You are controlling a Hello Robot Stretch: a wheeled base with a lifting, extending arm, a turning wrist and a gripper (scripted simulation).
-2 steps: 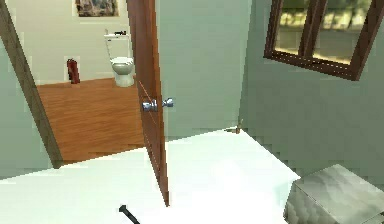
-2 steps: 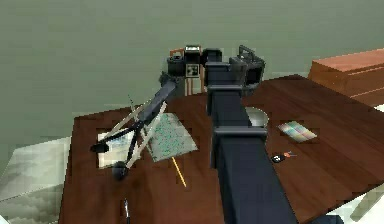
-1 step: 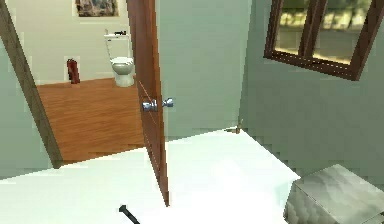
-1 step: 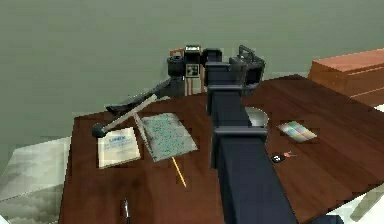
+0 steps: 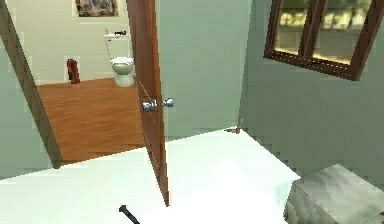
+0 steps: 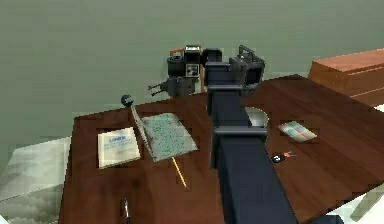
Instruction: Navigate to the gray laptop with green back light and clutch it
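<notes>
On the dark wooden desk (image 6: pixel 330 150) lies a grey open laptop (image 6: pixel 165 135) with a greenish face, left of the arm (image 6: pixel 235 150). The arm's dark bar reaches over the desk toward the wall. At its far end, the gripper (image 6: pixel 160 88) points left above the desk's back edge, beyond the laptop. I cannot tell whether it holds anything.
The desk also carries a white book (image 6: pixel 119 146), a pencil (image 6: pixel 178 172), a pen (image 6: pixel 125 208), a bowl (image 6: pixel 259 118) and a small dark ball (image 6: pixel 127 100). Ahead, an open wooden door (image 5: pixel 150 90) leads to a bathroom with a toilet (image 5: pixel 122 68). A grey seat (image 5: pixel 335 195) stands under a window (image 5: pixel 325 35).
</notes>
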